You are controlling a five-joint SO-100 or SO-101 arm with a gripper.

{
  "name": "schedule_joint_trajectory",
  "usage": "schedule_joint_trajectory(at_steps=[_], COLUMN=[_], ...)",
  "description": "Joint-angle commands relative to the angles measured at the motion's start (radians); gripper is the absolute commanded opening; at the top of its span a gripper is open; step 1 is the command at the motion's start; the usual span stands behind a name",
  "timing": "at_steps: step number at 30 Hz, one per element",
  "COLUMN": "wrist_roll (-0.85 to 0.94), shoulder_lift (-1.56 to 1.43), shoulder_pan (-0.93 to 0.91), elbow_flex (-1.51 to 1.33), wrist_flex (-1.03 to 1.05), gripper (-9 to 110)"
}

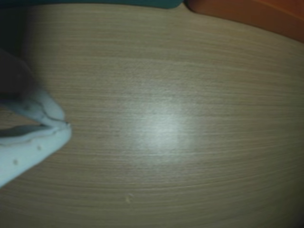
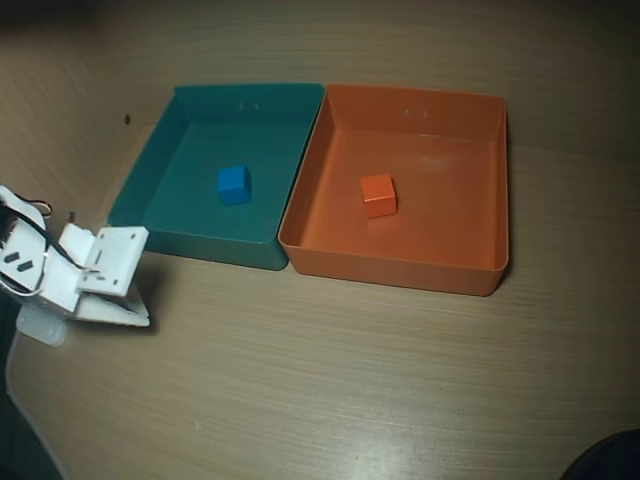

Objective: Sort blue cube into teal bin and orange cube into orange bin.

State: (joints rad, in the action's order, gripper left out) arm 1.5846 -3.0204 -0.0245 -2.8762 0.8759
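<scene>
In the overhead view the blue cube (image 2: 233,185) rests on the floor of the teal bin (image 2: 150,190). The orange cube (image 2: 378,195) lies inside the orange bin (image 2: 470,230), which stands directly to the right of the teal one. My white gripper (image 2: 140,290) hovers over the bare table, just below the teal bin's lower left corner. The wrist view shows the gripper (image 1: 64,124) at the left edge, its fingertips touching and nothing between them. In that view only strips of the teal bin (image 1: 118,2) and the orange bin (image 1: 256,12) show at the top.
The wooden table (image 2: 350,380) stretches wide below both bins. A dark object (image 2: 605,460) pokes in at the lower right corner of the overhead view. My arm's white body and cables (image 2: 30,260) sit at the left edge.
</scene>
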Motion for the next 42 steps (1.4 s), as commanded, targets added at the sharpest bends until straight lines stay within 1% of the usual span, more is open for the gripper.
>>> schedule_joint_trajectory(at_steps=[1, 5, 10, 13, 18, 20, 42], wrist_roll=[0.002, 0.002, -0.008, -0.002, 0.000, 0.000, -0.005], shoulder_lift=[-0.132, -0.265, -0.302, -0.318, -0.331, -0.334, -0.333], shoulder_pan=[-0.008, -0.008, -0.009, -0.009, -0.008, -0.008, -0.002], elbow_flex=[-0.123, -0.281, -0.296, -0.296, -0.296, -0.296, -0.296], wrist_flex=[-0.003, -0.003, 0.049, 0.179, 0.456, 0.502, 0.483], gripper=[-5, -5, -5, -5, -5, -5, -5])
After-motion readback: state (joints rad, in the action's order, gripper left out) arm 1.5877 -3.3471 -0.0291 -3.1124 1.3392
